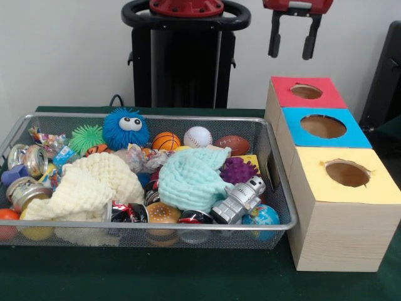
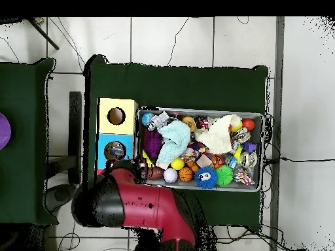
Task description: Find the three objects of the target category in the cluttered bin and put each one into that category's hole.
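Gripper (image 1: pixel 291 44) hangs above red box hole (image 1: pixel 306 91), jaws apart, empty; you're between picks; next swing over bin (image 1: pixel 276 166), dig out wrapper (image 1: pixel 143 157) beside cream cloth (image 1: pixel 88 185)

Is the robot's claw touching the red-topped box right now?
Apart. In the front view the gripper hangs open above the red-topped box, with pale wall plainly showing between its fingertips and the box top.

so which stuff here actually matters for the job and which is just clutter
Job:
wire-mesh basket
printed plastic wrappers, one at its far corner, one mid-bin
red-topped box's hole
gripper, open, above that box

Clutter:
blue spiky ball with eyes
baseball
toy robot
crushed cans
mint cloth
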